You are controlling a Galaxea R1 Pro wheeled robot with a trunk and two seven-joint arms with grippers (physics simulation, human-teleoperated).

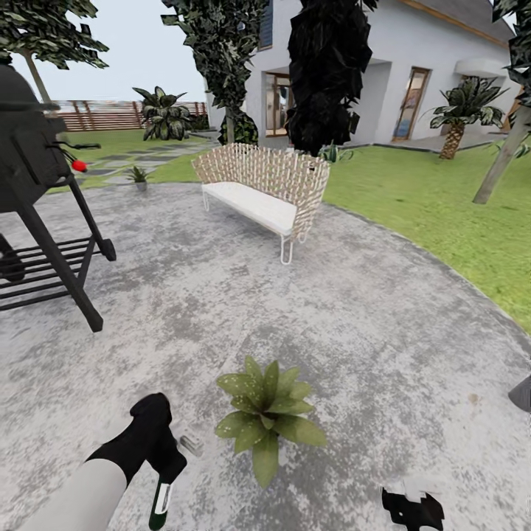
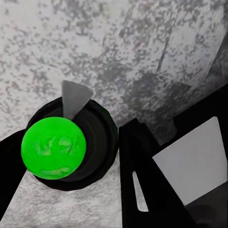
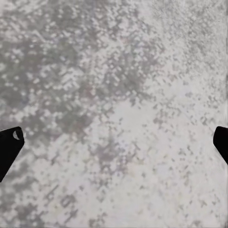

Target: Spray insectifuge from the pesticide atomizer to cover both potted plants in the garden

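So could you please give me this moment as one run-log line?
left claw: shut on spray bottle | right claw: open, empty | near plant: whitish specks | far plant: unreached

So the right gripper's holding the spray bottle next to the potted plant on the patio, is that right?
Not quite: it's the left gripper that holds the spray bottle, as the head view shows. It is next to the potted plant on the patio. The right gripper is open over bare paving in the right wrist view.

mottled grey patio (image 3: pixel 114 109), gripper (image 3: pixel 114 145) fingertips apart
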